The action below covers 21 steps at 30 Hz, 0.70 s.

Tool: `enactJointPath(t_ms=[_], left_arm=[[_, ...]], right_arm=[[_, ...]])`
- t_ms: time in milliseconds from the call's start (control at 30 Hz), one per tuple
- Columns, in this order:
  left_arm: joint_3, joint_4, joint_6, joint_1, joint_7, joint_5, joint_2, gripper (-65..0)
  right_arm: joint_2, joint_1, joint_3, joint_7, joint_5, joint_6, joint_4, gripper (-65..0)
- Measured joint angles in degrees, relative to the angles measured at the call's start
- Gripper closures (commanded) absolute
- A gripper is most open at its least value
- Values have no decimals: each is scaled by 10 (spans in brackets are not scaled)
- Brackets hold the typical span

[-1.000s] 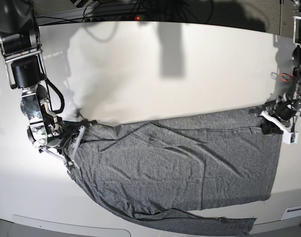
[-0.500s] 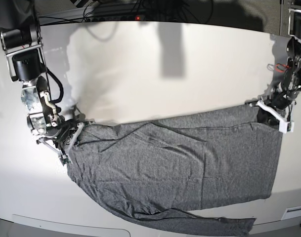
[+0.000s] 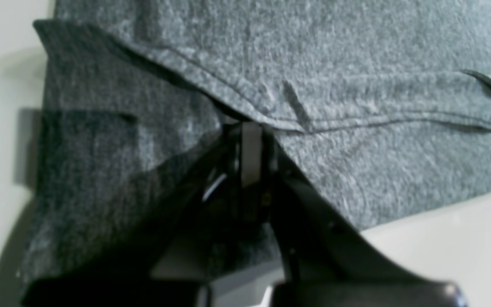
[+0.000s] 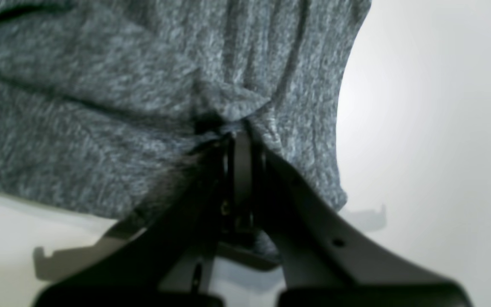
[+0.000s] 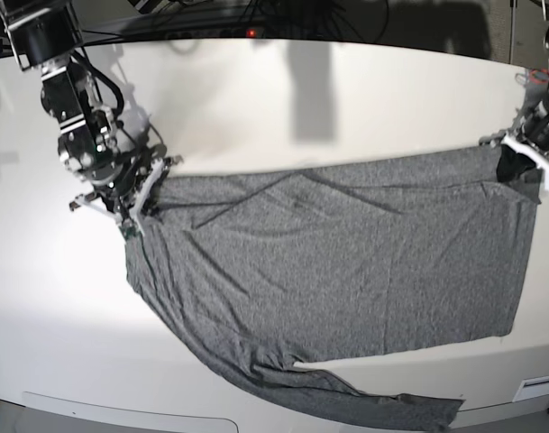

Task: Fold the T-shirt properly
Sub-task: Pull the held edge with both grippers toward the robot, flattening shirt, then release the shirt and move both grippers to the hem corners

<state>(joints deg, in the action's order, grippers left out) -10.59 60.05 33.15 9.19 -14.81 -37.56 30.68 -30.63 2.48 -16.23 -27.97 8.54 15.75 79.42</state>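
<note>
Grey T-shirt [image 5: 346,262], pinched by 2 tools

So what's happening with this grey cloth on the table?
A two-armed robot is folding a T-shirt on a white table. Each pincer is shut on an upper corner of the shirt: the right pincer at the base view's left, the left pincer at its right. The shirt lies spread between them, mostly flat with some wrinkles, and one strip trails off toward the table's near edge. No fold has been made yet.
</note>
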Motion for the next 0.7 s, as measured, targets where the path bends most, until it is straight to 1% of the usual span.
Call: enactJointPath(t_ms=[100,233,267,367,400,467,633,700], left_arm=[[-37,0,32,35,6,-5,0,0],[-72,0,75,68,5,-4,1,0],[-78,0,78,76,5,-6,1,0],[-89,5,80,103,11,-16,1,0],[-89,11,80,113,13,-17,1,0],[-89,30,78,135,14,-18,2,0],[-89,90,73,184,4,-8,4,0],[-89,116,73,197,-5,1,3,0]], right_arm=[[-8,52,0,-1,-14,-25,49,0],[-8,127,-2,-8,-76,-84,118,0],[-8,145,-2,-12,-88,-95,133,0],[-8,194,-2,-21,-114,-115,170,0],[-8,209,-2,-21,-116,-126,179,0],[-8,237,-2,-20,-129,-133,193,0],[-8,291,21,-4,-129,-136,212,0],[-8,308,36,-6,-128,-136,219,0]])
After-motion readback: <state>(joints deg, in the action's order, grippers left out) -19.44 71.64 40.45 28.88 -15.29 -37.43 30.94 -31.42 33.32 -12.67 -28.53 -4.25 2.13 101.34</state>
